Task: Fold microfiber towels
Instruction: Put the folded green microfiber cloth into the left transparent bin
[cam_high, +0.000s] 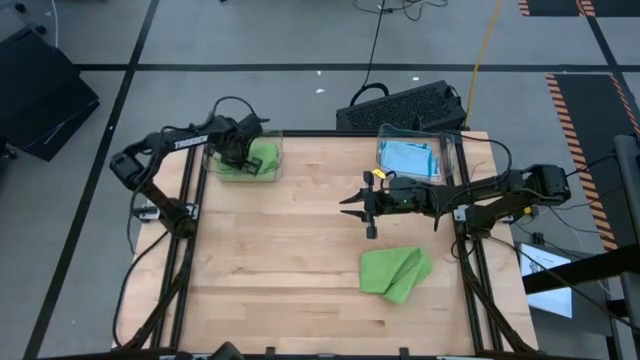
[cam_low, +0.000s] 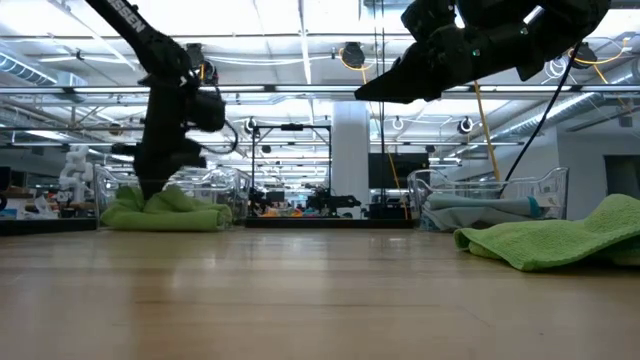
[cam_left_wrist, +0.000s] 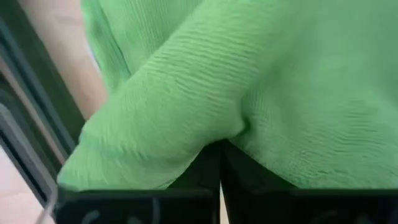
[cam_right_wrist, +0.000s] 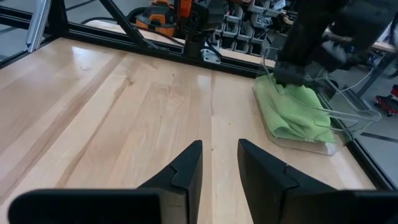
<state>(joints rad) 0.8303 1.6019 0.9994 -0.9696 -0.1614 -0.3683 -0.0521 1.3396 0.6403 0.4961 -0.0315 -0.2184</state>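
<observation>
Lime green microfiber towels (cam_high: 258, 163) lie piled in a clear bin (cam_high: 277, 148) at the table's far left. My left gripper (cam_high: 237, 157) reaches down into that bin and is shut on the top green towel (cam_left_wrist: 261, 81). Another green towel (cam_high: 395, 272) lies loosely folded on the table at the near right. Light blue towels (cam_high: 409, 158) fill a second clear bin at the far right. My right gripper (cam_high: 350, 205) hangs above the table's middle, open, nothing between its fingers (cam_right_wrist: 193, 168). My left gripper pinches a raised fold (cam_left_wrist: 231, 132) of the top green towel between its two fingers (cam_left_wrist: 205, 165). The fingers come from above, pointing down into the bin. The towel bunches up at the fingers, and the rest of it lies on the pile (cam_low: 170, 212).
The bin's clear walls (cam_right_wrist: 348, 118) stand close around my left gripper. Bare wood (cam_high: 270, 250) spreads over the table's middle and near left. A black case (cam_high: 400, 105) sits beyond the far edge, and black frame rails (cam_high: 185, 190) run along both sides.
</observation>
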